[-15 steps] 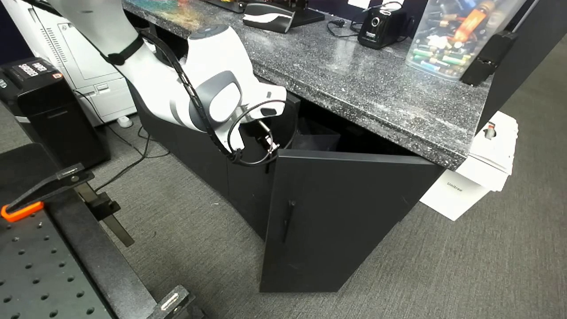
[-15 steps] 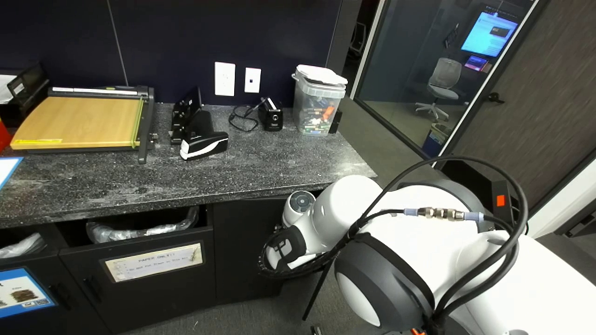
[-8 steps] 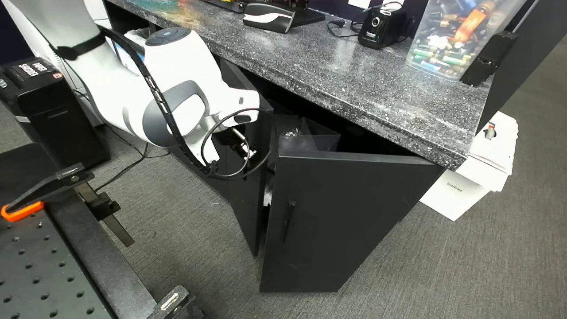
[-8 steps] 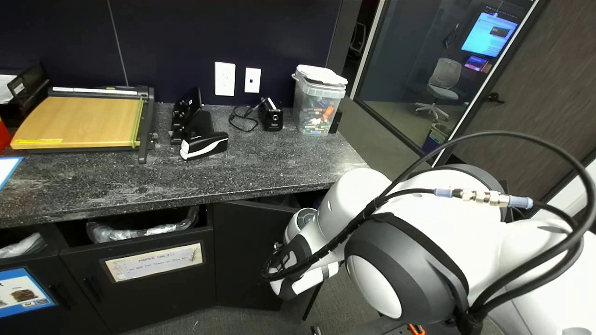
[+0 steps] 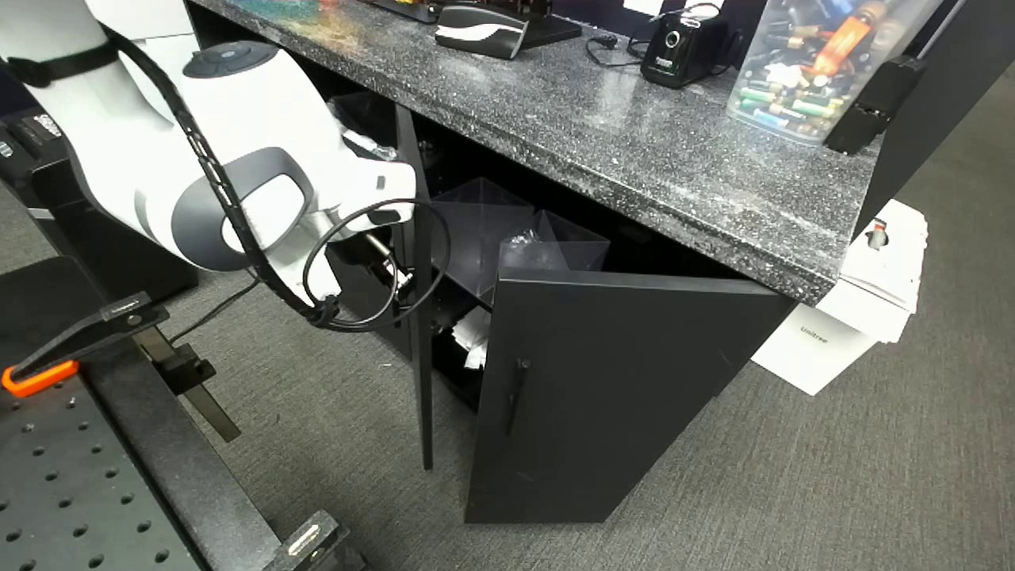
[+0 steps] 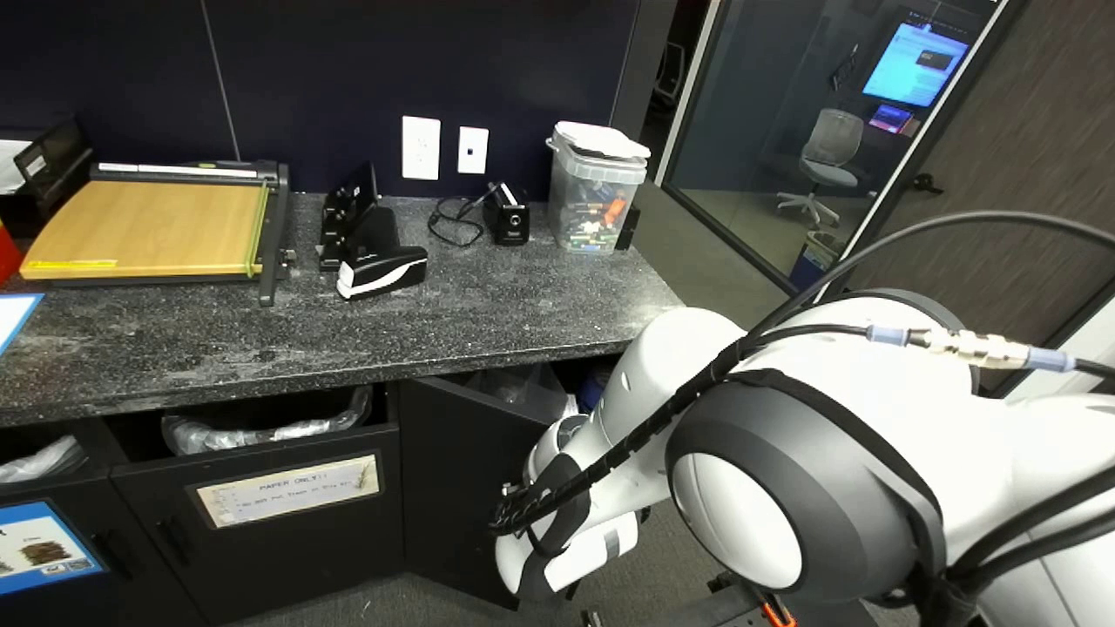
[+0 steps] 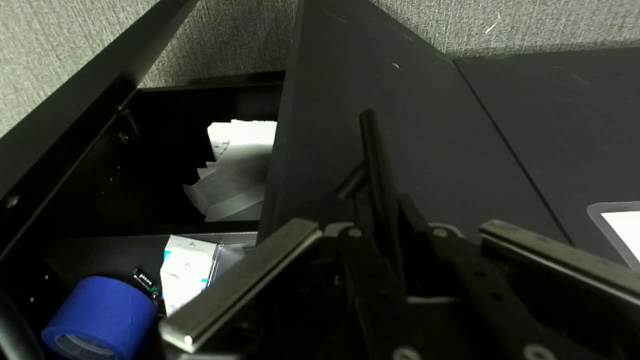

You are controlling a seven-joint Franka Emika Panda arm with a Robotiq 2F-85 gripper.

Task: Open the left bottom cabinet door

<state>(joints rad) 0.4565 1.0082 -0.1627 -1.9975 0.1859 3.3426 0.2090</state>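
Note:
The left bottom cabinet door (image 5: 422, 381), a flat matte-black panel, stands swung out from the cabinet, almost edge-on in an exterior view. It also shows in an exterior view (image 6: 462, 475), partly behind the arm. In the wrist view the door (image 7: 345, 65) slants outward, with its slim black bar handle (image 7: 371, 135) running down between my fingers. My gripper (image 7: 387, 215) is closed around this handle. The fingertips are hidden by the hand and cable in both exterior views.
The matching black door (image 5: 626, 381) with a bar handle stands open beside it. Inside the cabinet are clear bins (image 5: 484, 230), papers (image 7: 240, 165) and blue tape (image 7: 100, 315). The granite countertop (image 5: 634, 159) overhangs the doors. A black perforated table (image 5: 95, 468) with clamps stands nearby.
The arm has pulled the left door by its handle, from nearly closed to partly open. In an exterior view the arm moved left, and the cabinet's inside with clear bins has come into sight.

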